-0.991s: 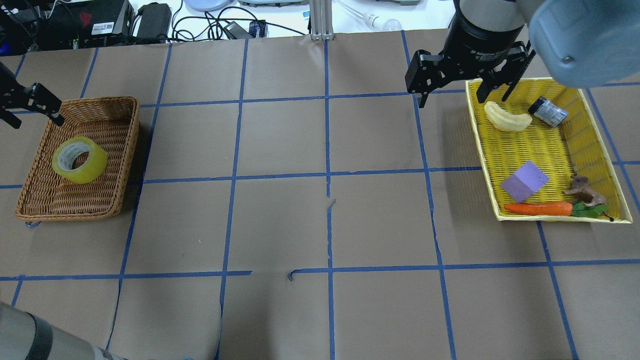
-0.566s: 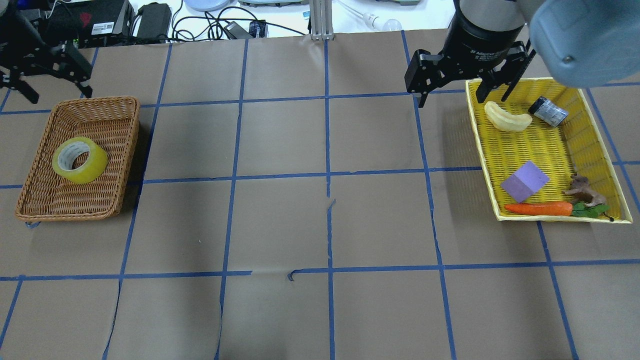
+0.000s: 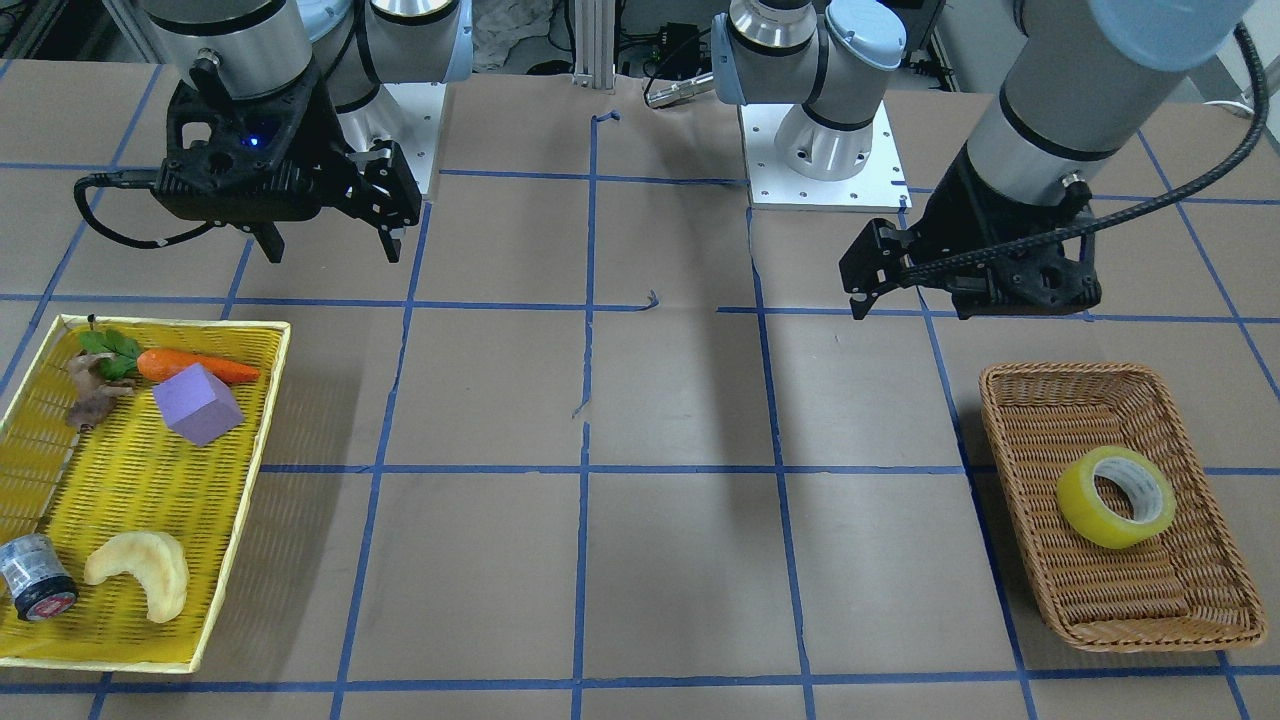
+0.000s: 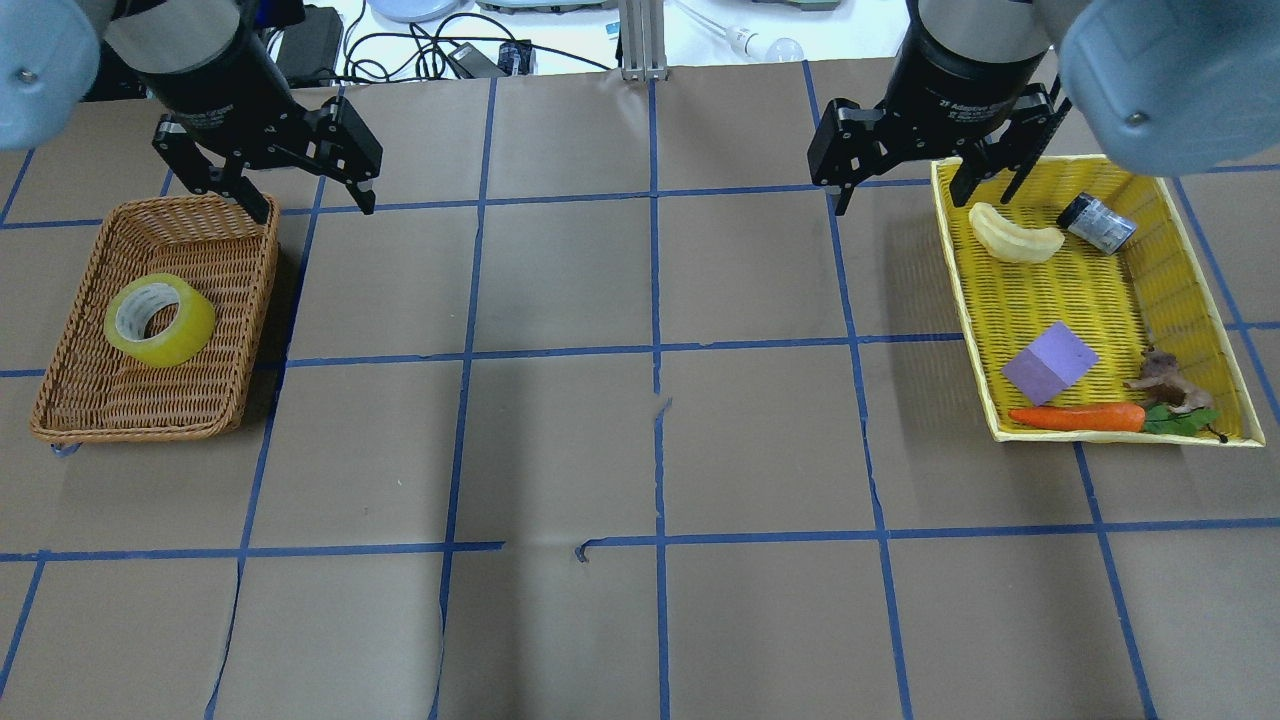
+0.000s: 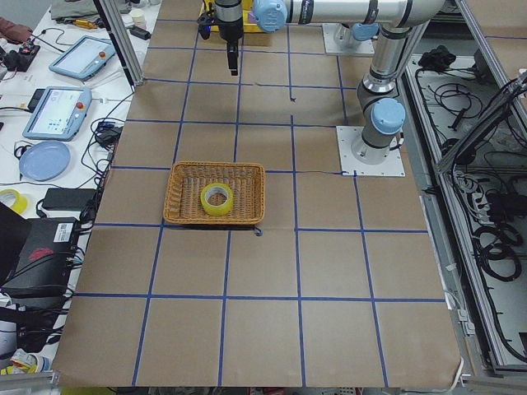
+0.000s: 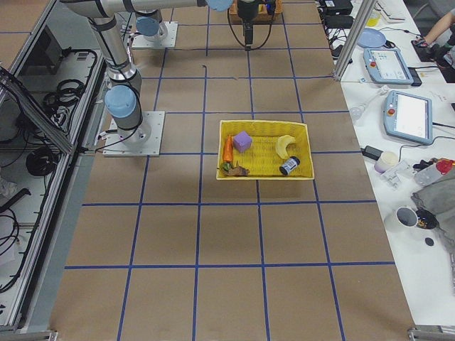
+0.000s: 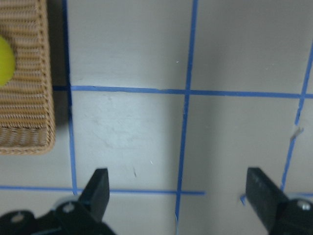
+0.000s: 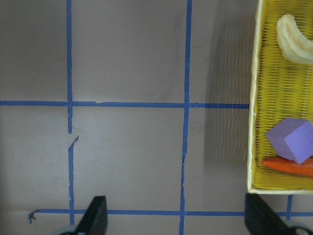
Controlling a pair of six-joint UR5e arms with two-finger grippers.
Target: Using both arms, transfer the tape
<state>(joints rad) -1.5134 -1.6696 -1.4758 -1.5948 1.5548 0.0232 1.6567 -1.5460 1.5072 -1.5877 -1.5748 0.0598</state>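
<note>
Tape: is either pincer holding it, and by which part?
Nothing is held. The left pincer and right pincer hang open and empty; the tape lies in the basket.

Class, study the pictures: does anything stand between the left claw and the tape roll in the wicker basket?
Nothing visible does. The tape lies alone in the open-topped basket; the left claw hangs open and raised beside it. Only the basket's wall lies between, seemingly below the claw.
</note>
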